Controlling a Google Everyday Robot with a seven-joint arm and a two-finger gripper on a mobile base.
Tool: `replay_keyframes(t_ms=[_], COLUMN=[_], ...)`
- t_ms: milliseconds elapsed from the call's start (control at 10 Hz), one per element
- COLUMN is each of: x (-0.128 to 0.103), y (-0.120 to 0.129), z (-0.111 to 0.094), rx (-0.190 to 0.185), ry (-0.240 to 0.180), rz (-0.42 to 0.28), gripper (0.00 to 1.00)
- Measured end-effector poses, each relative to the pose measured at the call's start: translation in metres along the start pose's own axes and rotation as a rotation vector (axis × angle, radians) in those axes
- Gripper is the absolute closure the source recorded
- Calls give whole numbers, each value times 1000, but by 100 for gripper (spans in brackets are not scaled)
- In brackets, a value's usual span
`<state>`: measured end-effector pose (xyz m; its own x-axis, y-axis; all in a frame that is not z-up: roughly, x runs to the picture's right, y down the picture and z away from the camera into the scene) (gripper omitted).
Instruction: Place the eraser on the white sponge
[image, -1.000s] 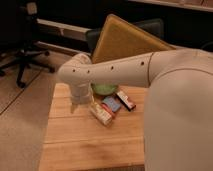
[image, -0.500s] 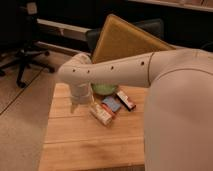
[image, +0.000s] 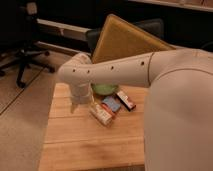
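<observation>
While the white arm (image: 120, 70) reaches across the frame from the right, the gripper (image: 76, 105) hangs fingers-down over the left part of the wooden table (image: 75, 142), just left of the cluster of objects.

Claw: spread wide, nothing between the fingers.

Containers: one green bowl (image: 106, 89) sits at the far side of the cluster, with its back half covered by the arm. Contents cannot be made out.

Eraser (image: 126, 100): lies flat on the table, right of the bowl's near edge. Its long axis runs diagonally, from far-left to near-right (red, white and dark bands show, but which end is which colour I cannot tell).

White sponge (image: 111, 105): flat, pale bluish top, just beside the eraser on its left. Whether they touch is unclear. Nothing rests on it.

White-and-tan bottle (image: 101, 115): on its side, on the near-left of the sponge, roughly parallel to the eraser and nearest the gripper.

Background: tan board (image: 125, 40) leaning behind the table, office chair (image: 25, 50) at far left.
</observation>
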<state>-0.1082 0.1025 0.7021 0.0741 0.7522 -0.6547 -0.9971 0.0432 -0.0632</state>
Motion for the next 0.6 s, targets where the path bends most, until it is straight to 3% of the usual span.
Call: replay_keyframes(t_ms=[300,400,600], x=[-3,-9,-36], y=[-1,-3,-19], z=[-1,-5,-21], rx=[-3,-11,-55], ry=[-7,-30,-120], rz=[-6,-26,-107], gripper=[35,35,35])
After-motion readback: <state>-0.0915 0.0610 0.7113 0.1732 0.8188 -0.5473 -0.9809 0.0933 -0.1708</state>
